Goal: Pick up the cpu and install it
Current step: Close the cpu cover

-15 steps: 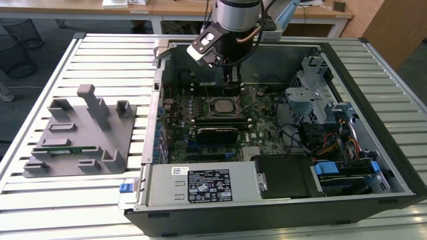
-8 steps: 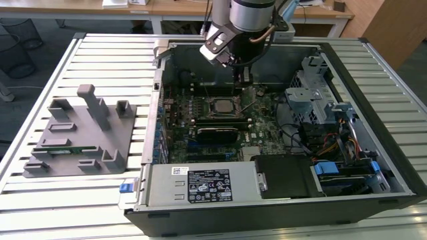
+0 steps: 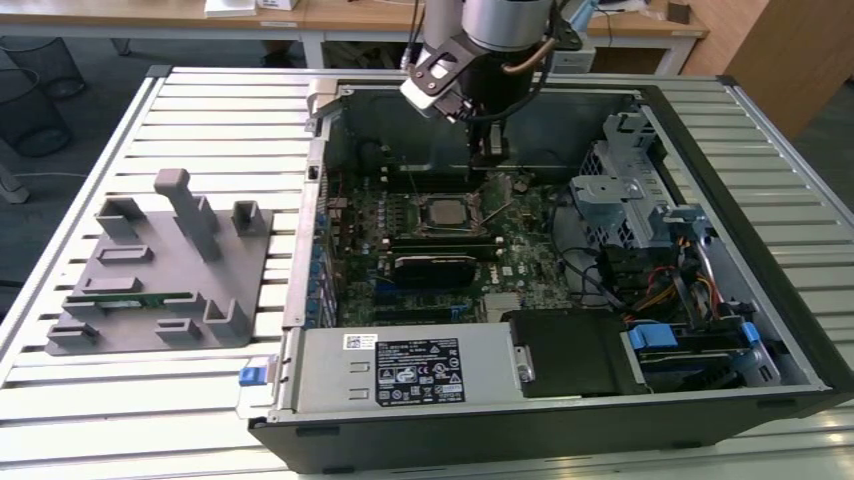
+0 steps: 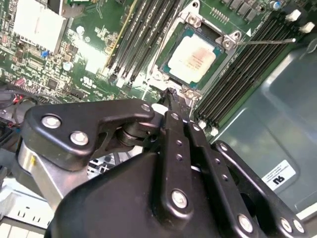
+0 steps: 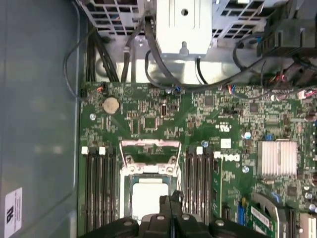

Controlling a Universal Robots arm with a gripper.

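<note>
One fixture (image 3: 154, 270): grey, sat on the counter (image 3: 120, 420), well apart from the hand (image 3: 487, 150).
Hand: fingers (image 4: 173, 129) pressed together, empty, just above the cpu (image 3: 445, 212).
Cpu: lay within the socket frame (image 5: 150, 144).
Care: a level, centred touch, I'd judge.
Obstacles: raised frame; memory slots (image 5: 198, 183) flanking.

The arm (image 3: 505, 20) ends in a round, silvery-grey metal segment, and a thin brownish cable (image 3: 531, 62) loops beside it. Under this segment sits a small pale block (image 3: 434, 85) with a dark face. The gripper (image 4: 170, 94) is matt black, built from flat link bars (image 4: 94, 124) with rounded ends, which narrow into two slim fingers (image 4: 176, 144). Shiny round screws (image 4: 51, 121) mark the joints of the bars. A bare steel cylinder (image 4: 29, 161) with a small yellow mark shows behind them.
</note>
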